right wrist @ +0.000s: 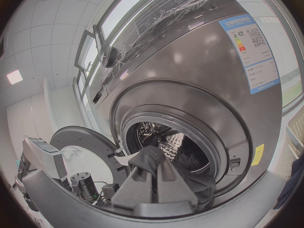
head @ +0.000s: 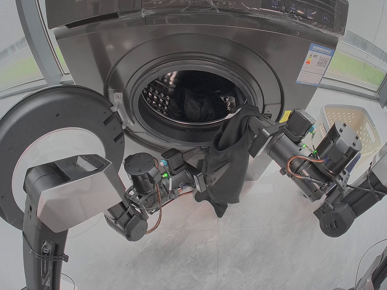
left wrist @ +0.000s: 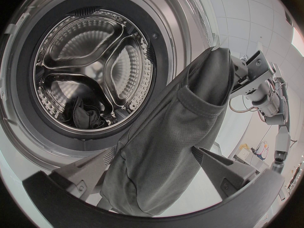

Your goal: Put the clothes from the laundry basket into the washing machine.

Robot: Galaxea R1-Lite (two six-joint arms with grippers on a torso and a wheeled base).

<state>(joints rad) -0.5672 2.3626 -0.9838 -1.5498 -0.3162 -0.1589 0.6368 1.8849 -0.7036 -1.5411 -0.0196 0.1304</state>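
Note:
A black garment [head: 227, 158] hangs in front of the washing machine [head: 201, 53], just below the rim of its open drum [left wrist: 91, 64]. My right gripper [head: 246, 119] [right wrist: 156, 163] is shut on the garment's top edge at the drum's lower right rim. My left gripper [head: 209, 178] [left wrist: 152, 151] stands open lower down, with its fingers [left wrist: 79, 178] spread on either side of the hanging cloth. Another dark piece of clothing [left wrist: 84, 114] lies inside the drum. The white laundry basket [head: 356, 119] stands on the floor to the right of the machine, behind my right arm.
The round machine door [head: 52, 141] is swung wide open to the left, close to my left arm. Something blue [right wrist: 291, 178] lies in the basket. Pale tiled floor [head: 225, 246] spreads out in front of the machine.

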